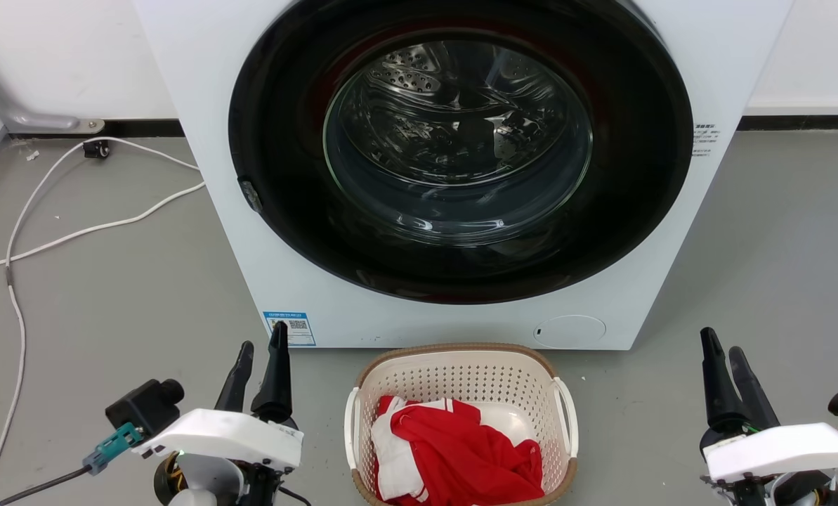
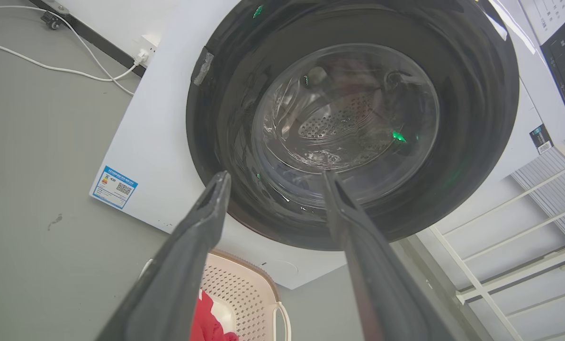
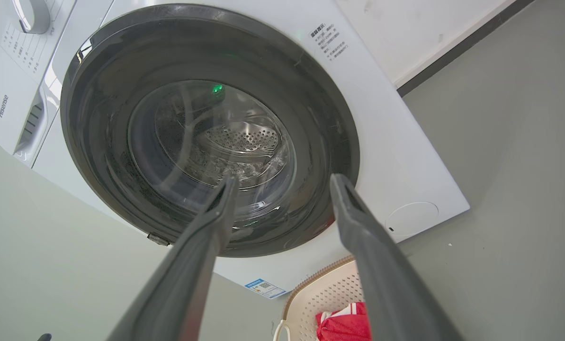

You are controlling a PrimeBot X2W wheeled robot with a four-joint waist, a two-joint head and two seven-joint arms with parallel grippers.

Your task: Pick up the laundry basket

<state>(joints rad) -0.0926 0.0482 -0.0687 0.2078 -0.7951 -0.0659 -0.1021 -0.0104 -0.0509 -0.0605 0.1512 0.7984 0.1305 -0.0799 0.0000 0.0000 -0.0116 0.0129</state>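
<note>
Since the basket (image 1: 461,376) sits on the floor (image 1: 131,281) at 6 o'clock, before the washer (image 1: 236,232), your left end effector (image 1: 263,336) at 8 and right end effector (image 1: 721,340) at 4 flank it, fingers (image 1: 275,372) apart, empty, probably poised for both handles (image 1: 352,422).

Laundry basket (image 1: 461,379) before washing machine (image 1: 390,323)
</note>
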